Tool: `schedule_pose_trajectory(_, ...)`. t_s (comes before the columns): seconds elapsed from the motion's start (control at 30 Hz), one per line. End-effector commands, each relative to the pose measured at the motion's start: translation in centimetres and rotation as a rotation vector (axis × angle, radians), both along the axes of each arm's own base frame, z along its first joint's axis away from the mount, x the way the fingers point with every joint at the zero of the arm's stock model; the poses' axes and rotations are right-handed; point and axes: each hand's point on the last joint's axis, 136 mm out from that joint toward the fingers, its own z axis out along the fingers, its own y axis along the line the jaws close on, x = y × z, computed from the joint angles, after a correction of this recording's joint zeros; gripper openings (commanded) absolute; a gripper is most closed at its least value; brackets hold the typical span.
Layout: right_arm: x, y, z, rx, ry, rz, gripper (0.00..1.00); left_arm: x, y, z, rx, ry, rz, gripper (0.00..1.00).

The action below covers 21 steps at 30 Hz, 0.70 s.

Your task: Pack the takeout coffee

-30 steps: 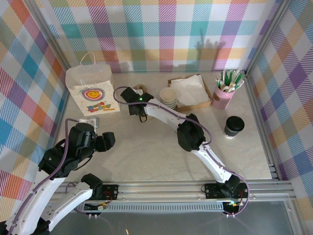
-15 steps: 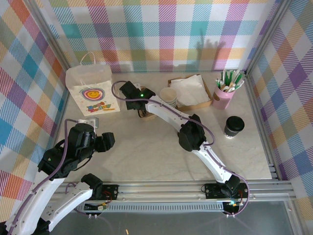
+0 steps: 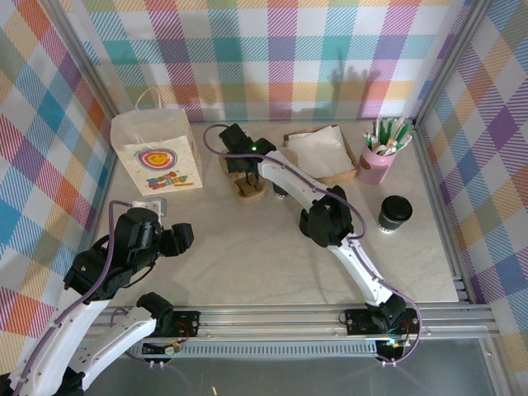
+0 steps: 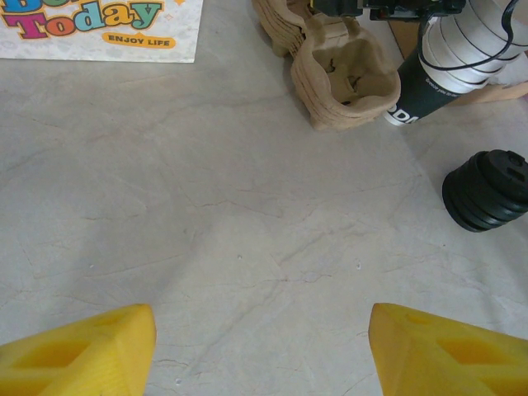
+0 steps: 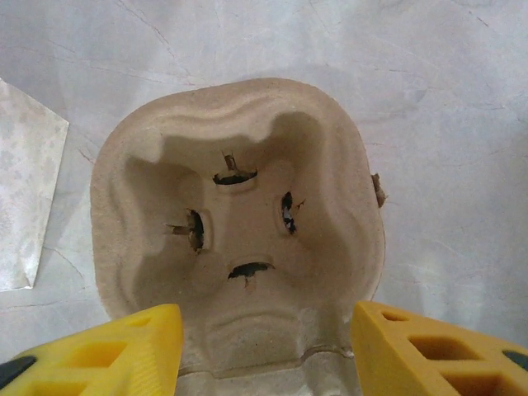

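This is a robot test booth dressed as a coffee-shop counter. Pastel plaid cloth walls [image 3: 272, 49] hang inside an aluminium frame [image 3: 272, 318] around a marble-look table [image 3: 247, 264]. The café props sit toward the far side: a printed paper bag [image 3: 155, 153], pulp cup carriers [image 3: 250, 188], the takeout coffee [image 3: 394, 212], and what look like straws in a pink holder [image 3: 373, 165].
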Motion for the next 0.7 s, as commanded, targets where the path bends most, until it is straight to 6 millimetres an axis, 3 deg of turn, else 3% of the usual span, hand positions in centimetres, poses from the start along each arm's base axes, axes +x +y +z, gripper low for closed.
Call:
schedule_pose_trajectory(0.0,-0.4,1.1,-1.4,-0.012,0.014,0.045,0.56,-0.2,0.6,0.2,0.007,-0.003,0.019,0.69)
schedule_pose_trajectory(0.47,-0.8,0.6,-4.4,-0.052,0.071,0.047,0.55,-0.5,0.8,0.1,0.002,0.004,0.03,0.68)
schedule_pose_trajectory(0.67,-0.9,0.0,-4.1,-0.077,0.073,0.042,0.57,-0.4,0.7,0.2,0.0,0.003,0.029,0.68)
